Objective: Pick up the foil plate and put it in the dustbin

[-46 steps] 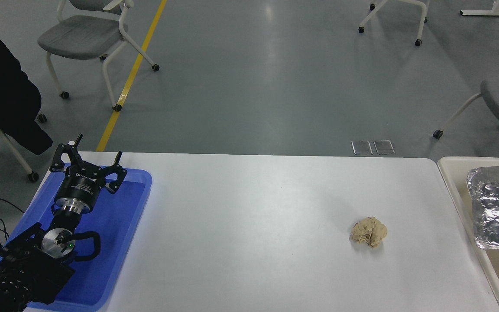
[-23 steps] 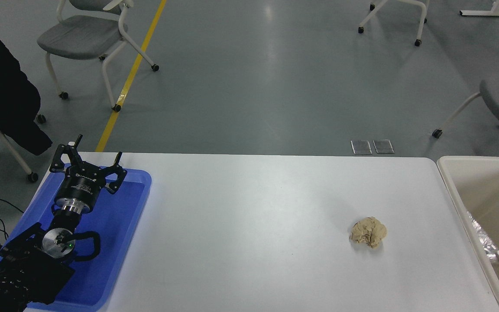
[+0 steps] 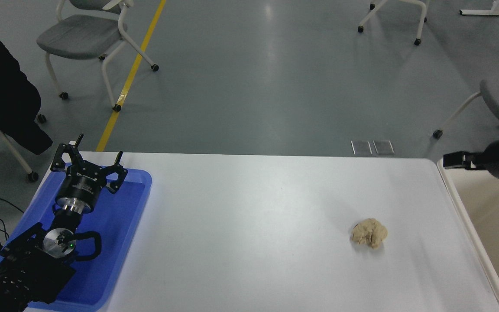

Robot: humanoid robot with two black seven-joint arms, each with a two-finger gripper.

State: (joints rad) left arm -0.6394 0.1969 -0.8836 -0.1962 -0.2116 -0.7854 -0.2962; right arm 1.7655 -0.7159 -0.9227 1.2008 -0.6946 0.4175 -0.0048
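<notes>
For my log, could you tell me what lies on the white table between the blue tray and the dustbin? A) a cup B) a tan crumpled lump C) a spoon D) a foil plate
B: only the tan crumpled lump lies on the white table there.

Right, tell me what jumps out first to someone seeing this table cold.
The bright blue tray at the table's near left corner grabs the eye, with the parked left gripper hanging open above it. Next is the lone tan crumpled lump on the white table, right of centre. At the right edge, the right gripper pokes in over the far rim of the cream dustbin; no foil plate is visible.
</notes>
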